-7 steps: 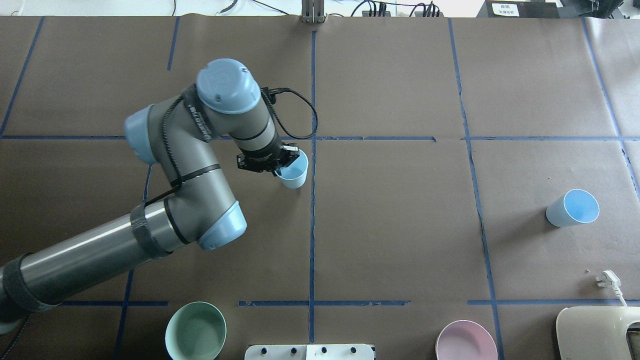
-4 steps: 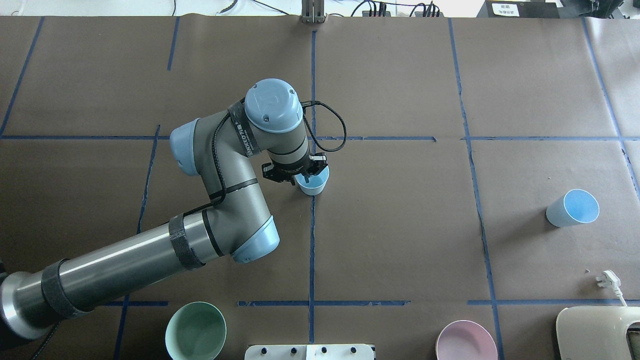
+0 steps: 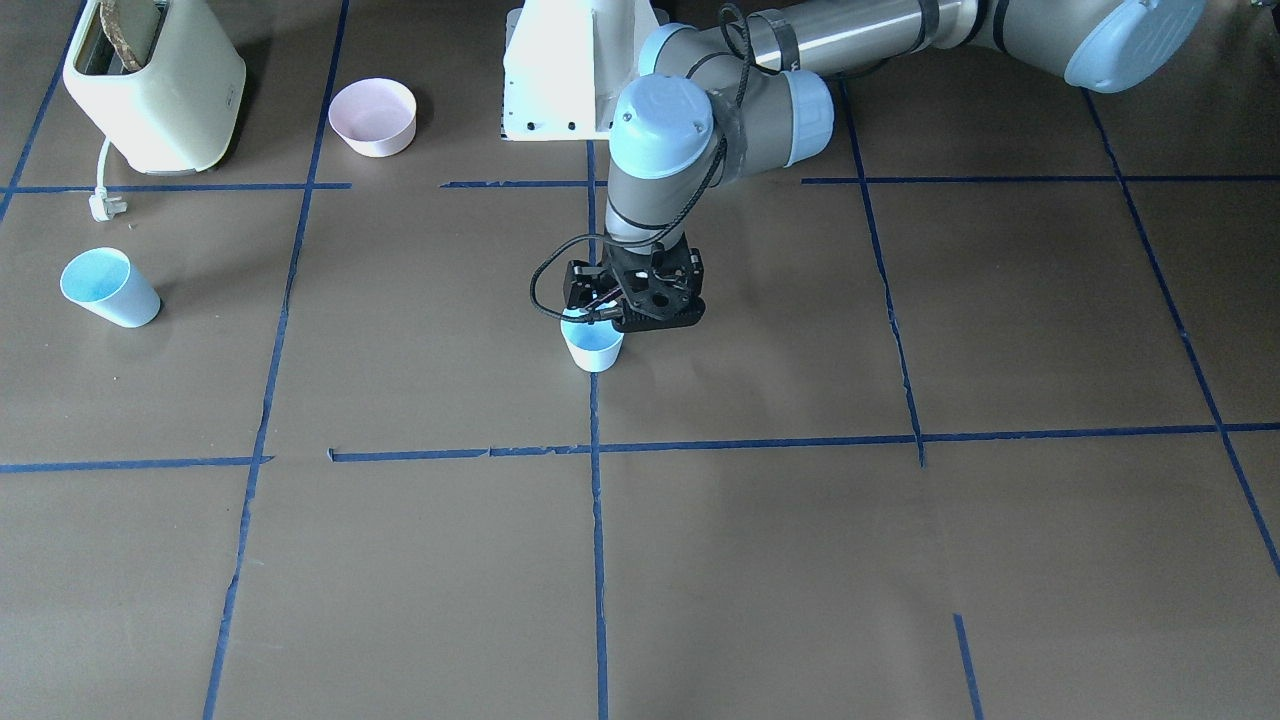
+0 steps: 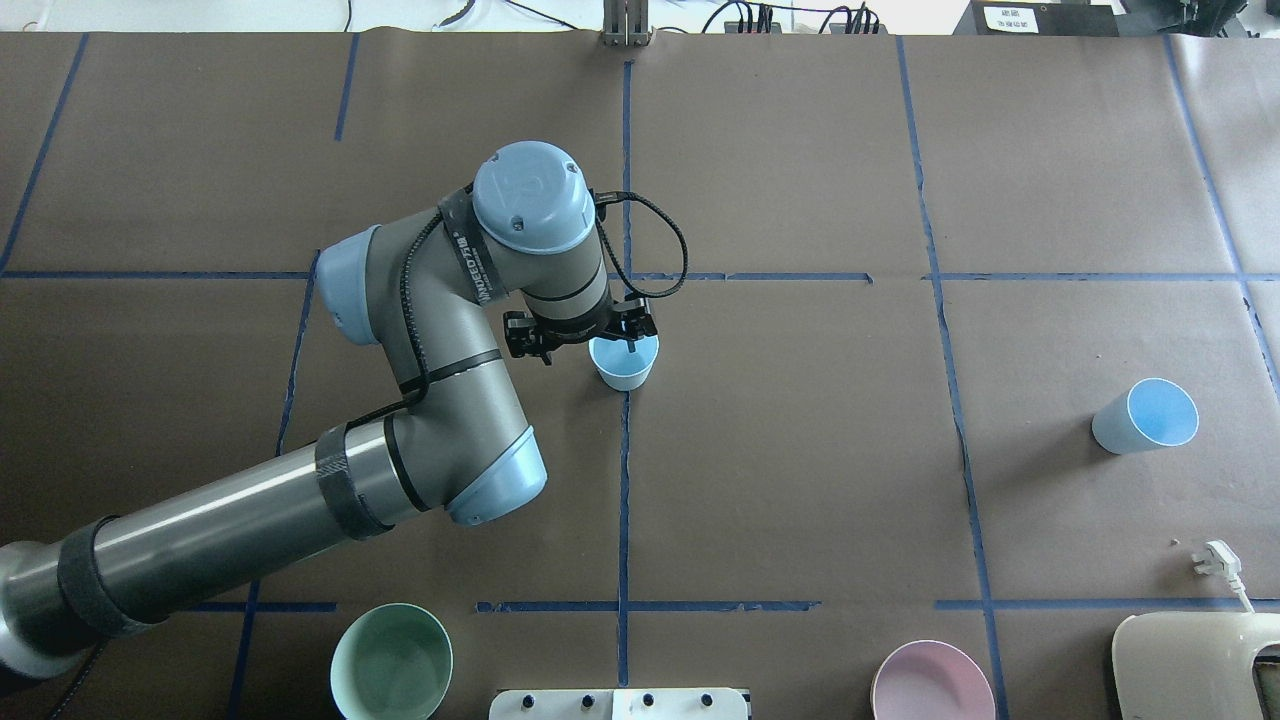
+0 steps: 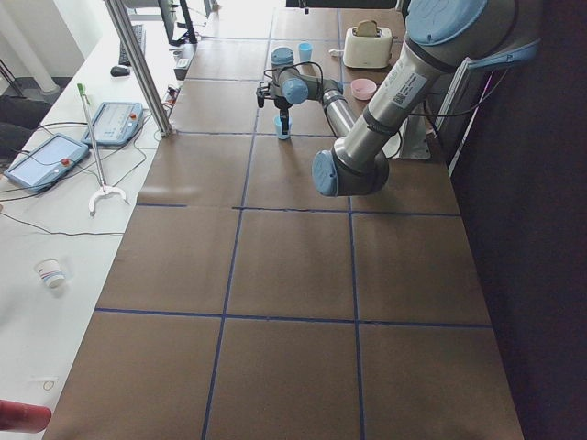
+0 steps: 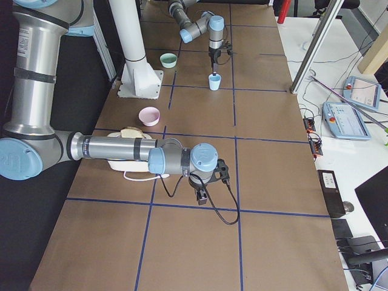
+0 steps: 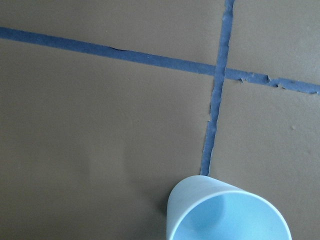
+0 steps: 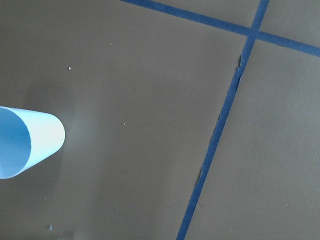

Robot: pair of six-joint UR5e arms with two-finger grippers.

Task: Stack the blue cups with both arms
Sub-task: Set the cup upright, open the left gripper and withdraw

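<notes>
One blue cup [image 4: 623,362] stands upright on the centre tape line; it also shows in the front view [image 3: 593,350] and at the bottom of the left wrist view [image 7: 227,212]. My left gripper [image 4: 620,345] hangs right over its rim, fingers at the rim, and looks open [image 3: 598,322]. The second blue cup [image 4: 1145,415] stands alone at the far right, also in the front view [image 3: 105,288] and at the left edge of the right wrist view [image 8: 25,142]. My right gripper [image 6: 204,193] shows only in the exterior right view; I cannot tell its state.
A mint-green bowl [image 4: 391,662] and a pink bowl [image 4: 932,683] sit at the near edge. A cream toaster [image 4: 1195,665] with a loose plug [image 4: 1218,558] is at the near right corner. The white pedestal base [image 3: 570,70] stands between the bowls.
My left arm carried the cup rightward from left of the centre line and set it on the line. Since then the wrist has shifted slightly back and left while the cup stayed put.
</notes>
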